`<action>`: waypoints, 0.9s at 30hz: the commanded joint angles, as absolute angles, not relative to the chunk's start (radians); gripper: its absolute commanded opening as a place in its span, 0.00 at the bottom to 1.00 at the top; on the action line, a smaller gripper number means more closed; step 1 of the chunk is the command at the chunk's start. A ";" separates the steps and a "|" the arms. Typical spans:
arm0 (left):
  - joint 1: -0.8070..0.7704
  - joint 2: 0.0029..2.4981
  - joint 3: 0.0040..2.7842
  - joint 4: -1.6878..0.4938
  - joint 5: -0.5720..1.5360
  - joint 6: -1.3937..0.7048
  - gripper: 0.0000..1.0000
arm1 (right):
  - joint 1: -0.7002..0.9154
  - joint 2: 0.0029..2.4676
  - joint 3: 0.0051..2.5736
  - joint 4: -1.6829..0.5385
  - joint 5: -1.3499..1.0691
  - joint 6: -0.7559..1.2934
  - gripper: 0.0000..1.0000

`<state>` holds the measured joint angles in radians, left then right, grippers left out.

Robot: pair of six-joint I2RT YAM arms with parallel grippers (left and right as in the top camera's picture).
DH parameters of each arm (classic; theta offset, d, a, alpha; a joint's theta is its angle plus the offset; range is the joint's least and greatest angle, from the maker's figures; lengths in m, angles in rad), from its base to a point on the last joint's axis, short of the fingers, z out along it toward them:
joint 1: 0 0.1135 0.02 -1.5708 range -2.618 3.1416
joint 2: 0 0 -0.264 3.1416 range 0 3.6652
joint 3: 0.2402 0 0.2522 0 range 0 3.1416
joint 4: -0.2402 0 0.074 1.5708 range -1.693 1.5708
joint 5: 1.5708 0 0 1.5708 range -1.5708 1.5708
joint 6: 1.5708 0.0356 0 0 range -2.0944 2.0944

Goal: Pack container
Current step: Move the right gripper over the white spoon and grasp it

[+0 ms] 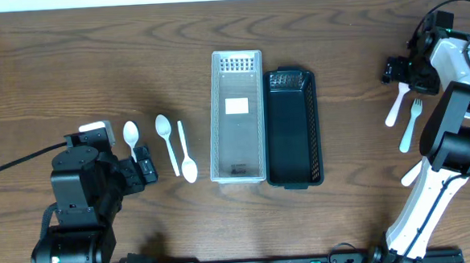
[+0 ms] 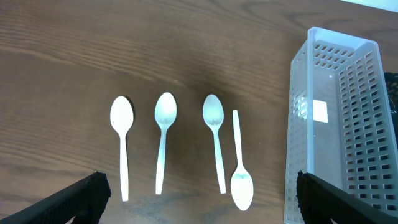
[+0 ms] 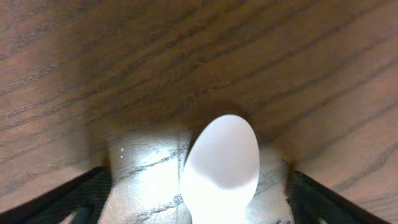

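Note:
A clear slotted container stands at the table's middle, with a black one beside it on the right. Several white spoons lie in a row left of the clear container. My left gripper hovers near them, open and empty. At the far right my right gripper is low over a white spoon. That spoon's bowl lies between the open fingers, with a gap on each side. A pale green fork lies just right of it.
Both containers look empty, apart from a white label on the clear one's floor. The right arm's white links run along the table's right edge. The left arm's wrist and gripper fill the near left corner.

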<state>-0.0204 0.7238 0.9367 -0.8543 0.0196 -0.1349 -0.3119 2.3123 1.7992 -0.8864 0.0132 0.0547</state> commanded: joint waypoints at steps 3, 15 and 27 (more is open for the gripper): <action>-0.014 0.726 0.951 -0.856 0.018 -0.144 0.98 | -0.319 2.363 1.800 -0.886 0.007 0.047 0.73; -0.014 0.726 0.951 -0.857 0.019 -0.144 0.98 | -0.319 2.363 1.800 -0.883 0.007 0.052 0.49; -0.014 0.726 0.951 -0.860 0.018 -0.144 0.98 | -0.319 2.363 1.800 -0.881 0.007 0.052 0.36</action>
